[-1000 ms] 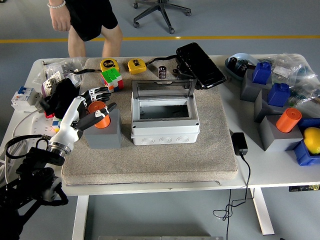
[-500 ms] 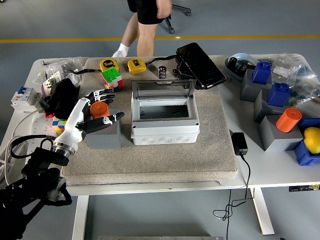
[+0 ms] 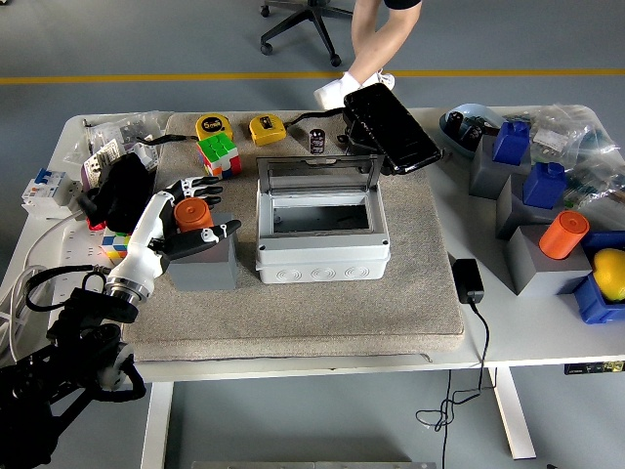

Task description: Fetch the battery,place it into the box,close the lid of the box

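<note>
The robot's left hand [image 3: 184, 217] cupped the orange cylindrical battery [image 3: 192, 214] with spread fingers, atop a grey block [image 3: 203, 264]; the open white plastic box [image 3: 320, 234] stood just beyond its fingertips.

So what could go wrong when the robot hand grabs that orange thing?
The left hand has its fingers spread around the orange battery, not closed on it, so it might slip or tip off the grey block. Carrying it over, it could bump the white box or its raised lid.
</note>
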`<action>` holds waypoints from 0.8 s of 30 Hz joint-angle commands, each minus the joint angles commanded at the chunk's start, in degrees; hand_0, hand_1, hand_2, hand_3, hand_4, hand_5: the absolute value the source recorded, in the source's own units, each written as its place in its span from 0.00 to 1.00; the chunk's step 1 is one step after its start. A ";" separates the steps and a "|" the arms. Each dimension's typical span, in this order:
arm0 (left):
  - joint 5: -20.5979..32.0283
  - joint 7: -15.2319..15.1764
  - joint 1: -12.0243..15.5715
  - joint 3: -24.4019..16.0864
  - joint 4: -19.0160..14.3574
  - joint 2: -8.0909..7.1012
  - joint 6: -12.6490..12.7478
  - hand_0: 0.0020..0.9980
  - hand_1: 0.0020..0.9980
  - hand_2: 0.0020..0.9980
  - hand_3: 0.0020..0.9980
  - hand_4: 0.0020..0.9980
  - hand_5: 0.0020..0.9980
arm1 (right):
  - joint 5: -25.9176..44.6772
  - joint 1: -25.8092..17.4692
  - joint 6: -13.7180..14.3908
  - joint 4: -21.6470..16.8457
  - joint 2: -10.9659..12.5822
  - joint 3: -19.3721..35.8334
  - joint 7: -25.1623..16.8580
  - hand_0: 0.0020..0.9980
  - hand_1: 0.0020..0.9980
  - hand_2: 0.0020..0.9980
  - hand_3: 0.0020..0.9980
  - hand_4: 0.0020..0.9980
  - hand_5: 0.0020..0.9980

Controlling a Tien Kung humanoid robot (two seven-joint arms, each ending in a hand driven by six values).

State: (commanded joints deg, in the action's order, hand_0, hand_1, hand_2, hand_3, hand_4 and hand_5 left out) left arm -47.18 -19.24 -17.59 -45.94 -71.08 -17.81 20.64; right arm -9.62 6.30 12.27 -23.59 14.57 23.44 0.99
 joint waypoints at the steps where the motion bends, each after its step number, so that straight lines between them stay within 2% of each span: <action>1: 0.35 -0.11 -0.06 0.09 0.10 0.09 0.02 0.65 0.59 0.56 0.54 1.00 0.01 | -0.01 0.00 0.01 -0.01 0.00 -0.01 -0.01 0.61 0.63 0.61 0.57 0.91 0.46; 5: 2.08 -0.56 -0.44 0.62 0.57 0.39 -0.04 0.65 0.59 0.56 0.54 1.00 0.01 | 0.02 0.00 0.01 -0.01 -0.02 -0.13 -0.02 0.61 0.63 0.61 0.57 0.91 0.46; 6: 2.66 -0.71 -0.59 0.81 0.79 0.51 -0.06 0.51 0.47 0.45 0.46 0.86 0.00 | 0.04 -0.01 0.02 -0.01 -0.04 -0.16 -0.02 0.61 0.63 0.61 0.56 0.91 0.46; 11: 4.69 -1.08 -0.96 1.23 1.46 0.95 -0.22 0.51 0.47 0.45 0.46 0.86 0.00 | 0.05 -0.04 0.09 -0.02 -0.03 -0.26 -0.05 0.61 0.63 0.61 0.56 0.91 0.46; 12: 4.97 -1.14 -1.05 1.27 1.56 1.04 -0.26 0.39 0.34 0.28 0.30 0.74 0.00 | 0.07 -0.04 0.11 -0.02 -0.02 -0.29 -0.07 0.61 0.63 0.61 0.56 0.91 0.46; 17: 6.24 -1.54 -1.48 1.35 1.93 1.39 -0.45 0.39 0.34 0.28 0.30 0.74 0.00 | 0.10 0.03 0.22 -0.04 0.01 -0.35 -0.20 0.61 0.63 0.61 0.56 0.91 0.46; 18: 6.40 -1.59 -1.59 1.37 2.03 1.45 -0.49 0.27 0.22 0.17 0.20 0.43 0.00 | 0.11 0.04 0.24 -0.04 0.02 -0.39 -0.24 0.61 0.63 0.61 0.56 0.91 0.46; 23: 6.59 -1.60 -2.04 1.49 2.25 1.67 -0.61 0.27 0.22 0.17 0.20 0.43 0.00 | 0.22 0.13 0.31 -0.04 0.07 -0.67 -0.34 0.61 0.63 0.61 0.56 0.91 0.46; 24: 6.52 -1.55 -2.05 1.50 2.25 1.70 -0.60 0.25 0.15 0.14 0.19 0.26 0.00 | 0.25 0.13 0.33 -0.03 0.08 -0.72 -0.36 0.61 0.63 0.61 0.56 0.91 0.46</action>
State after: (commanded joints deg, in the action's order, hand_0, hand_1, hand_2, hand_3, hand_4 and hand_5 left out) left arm -40.66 -20.79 -19.64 -44.45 -68.83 -16.12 20.03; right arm -9.37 6.44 12.60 -23.62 14.65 22.72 0.64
